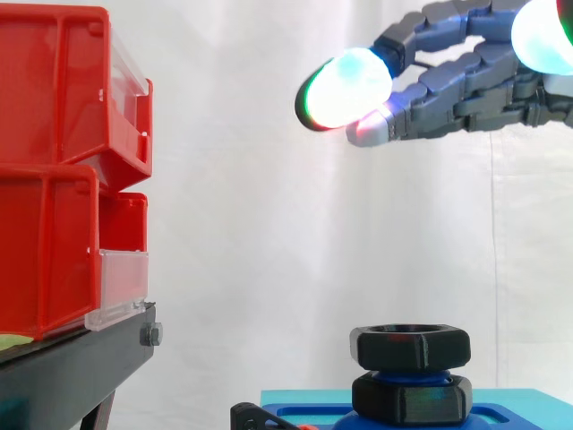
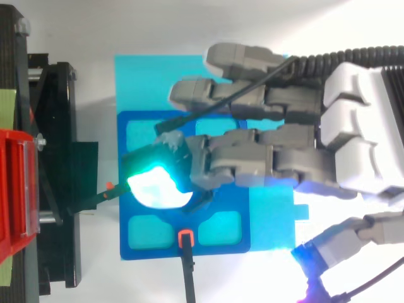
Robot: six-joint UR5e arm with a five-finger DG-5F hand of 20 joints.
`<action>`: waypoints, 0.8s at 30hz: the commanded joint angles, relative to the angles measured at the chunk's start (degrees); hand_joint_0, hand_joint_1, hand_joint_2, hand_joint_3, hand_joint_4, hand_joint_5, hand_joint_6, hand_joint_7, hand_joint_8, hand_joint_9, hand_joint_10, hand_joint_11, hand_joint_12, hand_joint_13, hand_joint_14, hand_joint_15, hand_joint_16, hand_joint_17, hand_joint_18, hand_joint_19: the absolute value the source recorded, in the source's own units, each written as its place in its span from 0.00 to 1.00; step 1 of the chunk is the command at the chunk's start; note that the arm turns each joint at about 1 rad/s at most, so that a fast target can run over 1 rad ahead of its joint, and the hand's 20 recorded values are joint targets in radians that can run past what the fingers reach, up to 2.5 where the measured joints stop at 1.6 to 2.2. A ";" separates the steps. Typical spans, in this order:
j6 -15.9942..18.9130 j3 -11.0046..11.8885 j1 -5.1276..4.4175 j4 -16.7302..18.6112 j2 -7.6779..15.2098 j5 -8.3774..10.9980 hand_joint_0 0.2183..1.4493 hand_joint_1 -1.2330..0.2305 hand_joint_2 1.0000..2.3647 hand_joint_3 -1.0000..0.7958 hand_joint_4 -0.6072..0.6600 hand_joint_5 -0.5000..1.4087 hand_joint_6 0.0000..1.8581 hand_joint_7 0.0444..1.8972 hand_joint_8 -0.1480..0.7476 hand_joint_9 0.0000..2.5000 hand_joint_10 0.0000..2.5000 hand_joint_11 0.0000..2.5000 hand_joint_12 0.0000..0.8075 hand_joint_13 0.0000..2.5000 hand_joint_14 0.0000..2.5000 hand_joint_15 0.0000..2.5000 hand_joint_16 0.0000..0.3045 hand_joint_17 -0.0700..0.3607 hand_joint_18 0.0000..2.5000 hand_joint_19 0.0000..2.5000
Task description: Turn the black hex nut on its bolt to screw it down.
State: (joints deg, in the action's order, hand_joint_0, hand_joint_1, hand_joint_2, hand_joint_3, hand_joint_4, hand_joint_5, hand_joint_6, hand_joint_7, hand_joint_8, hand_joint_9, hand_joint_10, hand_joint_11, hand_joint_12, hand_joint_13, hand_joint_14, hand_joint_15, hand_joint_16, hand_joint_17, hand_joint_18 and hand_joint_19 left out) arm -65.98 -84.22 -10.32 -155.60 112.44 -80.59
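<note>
While my hand [image 1: 466, 90] hung open, fingers straight, well above the black hex nut [image 1: 409, 346], the screwing down, I judged, was not yet begun.

The hand [image 2: 356, 151] reaches in from the right, its grey fingers [image 2: 252, 161] stretched out nearly straight to the left above a blue plate [image 2: 151, 252]. The plate has lighter recessed pockets and lies on a cyan base [image 2: 158, 76]. One fingertip [image 2: 158, 186] glows cyan-white over the plate's middle and hides what lies beneath it. A red bin [image 2: 16, 189] and the black stand [image 2: 57, 126] sit along the left edge.
</note>
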 commanded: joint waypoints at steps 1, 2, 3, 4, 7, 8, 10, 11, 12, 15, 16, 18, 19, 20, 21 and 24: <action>-1.87 0.02 -0.67 1.62 0.06 0.70 0.19 0.49 0.00 0.28 0.58 0.11 0.27 0.32 0.37 0.06 0.00 0.00 0.41 0.12 0.00 0.00 0.16 0.41 0.04 0.02; -1.87 0.02 -0.84 1.88 0.85 1.32 0.19 0.49 0.00 0.28 0.58 0.11 0.27 0.31 0.37 0.05 0.00 0.00 0.41 0.11 0.00 0.00 0.16 0.41 0.03 0.02; -1.78 0.02 -0.84 1.88 0.94 1.40 0.19 0.49 0.00 0.28 0.58 0.11 0.27 0.31 0.36 0.05 0.00 0.00 0.41 0.10 0.00 0.00 0.16 0.42 0.03 0.02; -1.78 0.02 -0.93 1.88 1.03 1.58 0.19 0.49 0.00 0.28 0.59 0.11 0.27 0.31 0.36 0.04 0.00 0.00 0.41 0.09 0.00 0.00 0.16 0.41 0.01 0.01; -1.87 0.02 -0.93 2.41 0.94 1.49 0.19 0.50 0.00 0.28 0.61 0.12 0.27 0.31 0.37 0.04 0.00 0.00 0.42 0.08 0.00 0.00 0.15 0.41 0.00 0.00; -2.22 0.11 -1.11 2.94 1.03 1.49 0.19 0.50 0.00 0.28 0.61 0.12 0.27 0.31 0.37 0.04 0.00 0.00 0.42 0.08 0.00 0.00 0.15 0.41 0.00 0.00; -3.10 0.11 -1.28 3.11 0.94 1.58 0.19 0.50 0.00 0.28 0.62 0.13 0.27 0.31 0.37 0.04 0.00 0.00 0.42 0.08 0.00 0.00 0.15 0.41 0.00 0.00; -3.45 0.11 -1.37 3.11 1.03 1.58 0.19 0.49 0.00 0.28 0.64 0.14 0.27 0.32 0.38 0.05 0.00 0.00 0.42 0.08 0.00 0.00 0.15 0.41 0.00 0.00; -3.80 0.02 -1.37 3.11 1.03 1.58 0.19 0.49 0.00 0.28 0.65 0.14 0.27 0.33 0.38 0.05 0.00 0.00 0.42 0.08 0.00 0.00 0.15 0.41 0.00 0.00; -5.82 0.28 -1.55 3.11 2.61 1.32 0.19 0.49 0.00 0.28 0.66 0.15 0.27 0.35 0.38 0.06 0.00 0.00 0.42 0.08 0.00 0.00 0.15 0.40 0.00 0.00; -5.82 0.37 -1.46 3.20 3.05 1.32 0.19 0.49 0.00 0.28 0.66 0.15 0.27 0.35 0.39 0.06 0.00 0.00 0.42 0.09 0.00 0.00 0.15 0.40 0.00 0.00; -6.00 1.51 -1.46 2.94 3.93 1.32 0.19 0.49 0.00 0.28 0.67 0.15 0.27 0.36 0.39 0.07 0.00 0.00 0.41 0.09 0.00 0.00 0.15 0.40 0.00 0.00; -6.09 1.60 -1.55 2.76 3.93 1.32 0.19 0.49 0.00 0.28 0.67 0.15 0.27 0.36 0.39 0.07 0.00 0.00 0.41 0.09 0.00 0.00 0.15 0.40 0.00 0.00; -6.35 1.60 -1.55 2.76 3.84 1.32 0.19 0.49 0.00 0.28 0.67 0.15 0.27 0.36 0.39 0.07 0.00 0.00 0.41 0.09 0.00 0.00 0.15 0.40 0.00 0.00; -6.62 1.69 -1.55 2.67 3.84 1.32 0.19 0.49 0.00 0.28 0.69 0.16 0.27 0.37 0.40 0.09 0.00 0.00 0.42 0.09 0.00 0.00 0.15 0.40 0.00 0.00; -8.73 1.87 -1.72 2.32 3.93 1.49 0.20 0.48 0.00 0.28 0.70 0.16 0.27 0.39 0.40 0.12 0.00 0.00 0.40 0.11 0.00 0.00 0.14 0.39 0.01 0.00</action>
State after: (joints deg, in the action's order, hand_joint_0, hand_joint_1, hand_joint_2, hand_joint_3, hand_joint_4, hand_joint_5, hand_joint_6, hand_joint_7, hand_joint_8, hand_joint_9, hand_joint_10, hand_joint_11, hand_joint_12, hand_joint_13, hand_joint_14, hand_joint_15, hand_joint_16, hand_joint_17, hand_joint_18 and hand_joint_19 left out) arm -73.05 -82.57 -11.91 -152.98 116.23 -79.18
